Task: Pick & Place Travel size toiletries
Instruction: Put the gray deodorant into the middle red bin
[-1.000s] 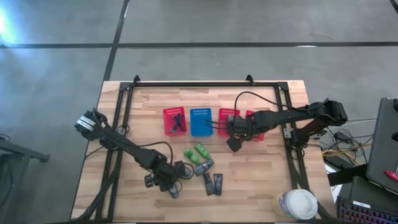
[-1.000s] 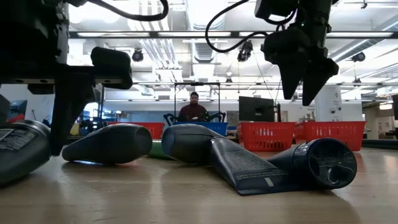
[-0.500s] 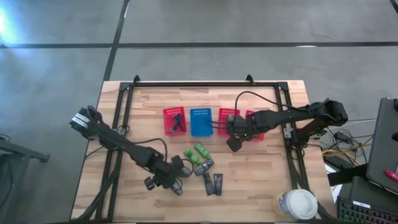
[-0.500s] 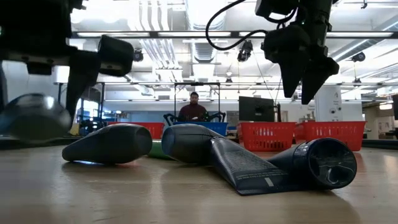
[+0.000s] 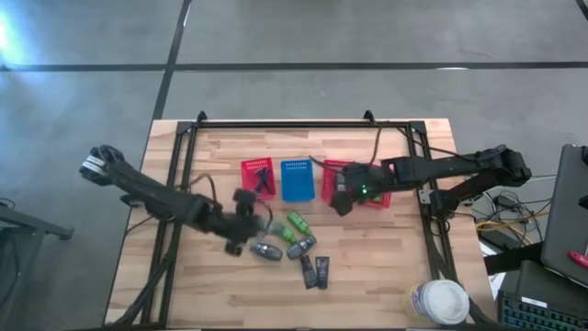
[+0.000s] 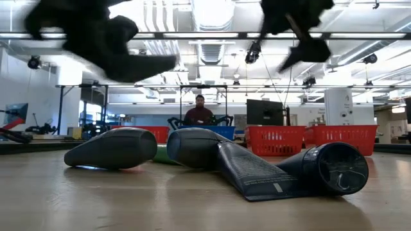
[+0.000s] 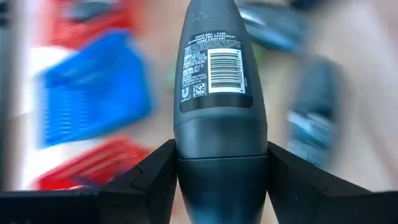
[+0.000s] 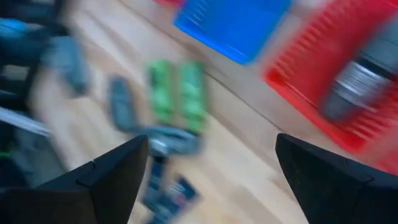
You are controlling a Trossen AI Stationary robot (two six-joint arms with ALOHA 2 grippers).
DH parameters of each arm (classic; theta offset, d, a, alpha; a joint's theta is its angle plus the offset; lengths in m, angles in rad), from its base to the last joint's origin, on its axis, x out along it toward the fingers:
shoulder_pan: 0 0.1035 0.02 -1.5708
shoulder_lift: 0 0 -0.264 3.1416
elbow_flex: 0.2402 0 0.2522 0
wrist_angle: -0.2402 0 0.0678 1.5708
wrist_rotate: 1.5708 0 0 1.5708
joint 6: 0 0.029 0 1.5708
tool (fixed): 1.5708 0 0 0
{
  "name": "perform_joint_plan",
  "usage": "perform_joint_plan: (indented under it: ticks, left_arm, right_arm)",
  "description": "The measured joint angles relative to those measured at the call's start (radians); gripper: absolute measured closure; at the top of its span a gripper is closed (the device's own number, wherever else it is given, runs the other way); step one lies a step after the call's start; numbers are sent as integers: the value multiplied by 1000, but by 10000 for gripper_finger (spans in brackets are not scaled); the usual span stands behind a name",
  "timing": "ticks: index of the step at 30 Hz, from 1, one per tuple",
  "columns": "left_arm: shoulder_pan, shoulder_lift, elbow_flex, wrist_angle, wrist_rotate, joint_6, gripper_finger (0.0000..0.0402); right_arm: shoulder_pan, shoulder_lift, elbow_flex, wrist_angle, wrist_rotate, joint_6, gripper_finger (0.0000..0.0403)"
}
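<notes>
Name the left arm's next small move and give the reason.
Probably carry on toward the baskets. The left gripper is shut on a dark grey roll-on bottle, lifted off the table, with the blue basket and a red basket just beyond it. Which basket suits cannot be told.

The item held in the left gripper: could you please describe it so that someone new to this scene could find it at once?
Start at the row of red and blue baskets on the wooden table; the left gripper hangs just in front of it. Its fingers are shut on a dark grey deodorant tube. Unlike the green tubes lying nearby, it is off the table, and its label shows a barcode.
</notes>
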Motion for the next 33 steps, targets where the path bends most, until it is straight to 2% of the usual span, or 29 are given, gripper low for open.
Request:
perform_joint_plan:
  ticks: [5, 10, 16, 28, 33]
  left_arm:
    - [136, -53, -22, 241, -78, -37, 195]
    - [212, -28, -6, 448, -74, 133, 195]
    - [243, 25, 27, 449, -7, 223, 195]
    - [295, 135, 55, 554, 10, 259, 195]
    - [307, 165, 91, 558, 38, 262, 195]
  right_arm:
    - [-16, -5, -1, 194, -8, 14, 50]
    - [-31, 19, 1, 311, -29, 22, 58]
    - [-51, 17, 4, 366, -21, 30, 67]
    - [-84, 43, 5, 389, -59, 57, 47]
    - [-109, 43, 5, 388, -45, 37, 63]
